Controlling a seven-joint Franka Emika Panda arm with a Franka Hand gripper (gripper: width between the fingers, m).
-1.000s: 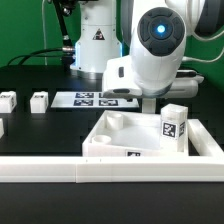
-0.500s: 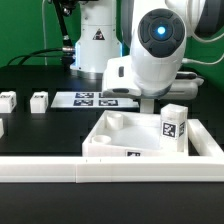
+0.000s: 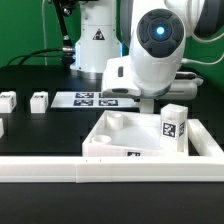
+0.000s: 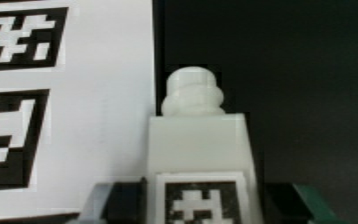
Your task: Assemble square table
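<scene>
The tool [image 4: 197, 203] is narrowed onto a leg [image 4: 197, 140], dark fingers [image 4: 114, 200] tight against both flanks. The leg's long axis runs straight out ahead, rounded peg [image 4: 194, 88] leading, just beside the marker board [image 4: 51, 100]. In the exterior view the square top [image 3: 100, 148] lies on the black surface [image 3: 30, 125], nearer the camera than the marker board — a second leg [image 3: 173, 127] stands upright inside it.

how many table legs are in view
5. One leg and a second leg lie side by side at the exterior view's left, a third leg is cut off at that edge, a fourth leg stands upright over the table top, a fifth leg is gripped by the end effector.
</scene>
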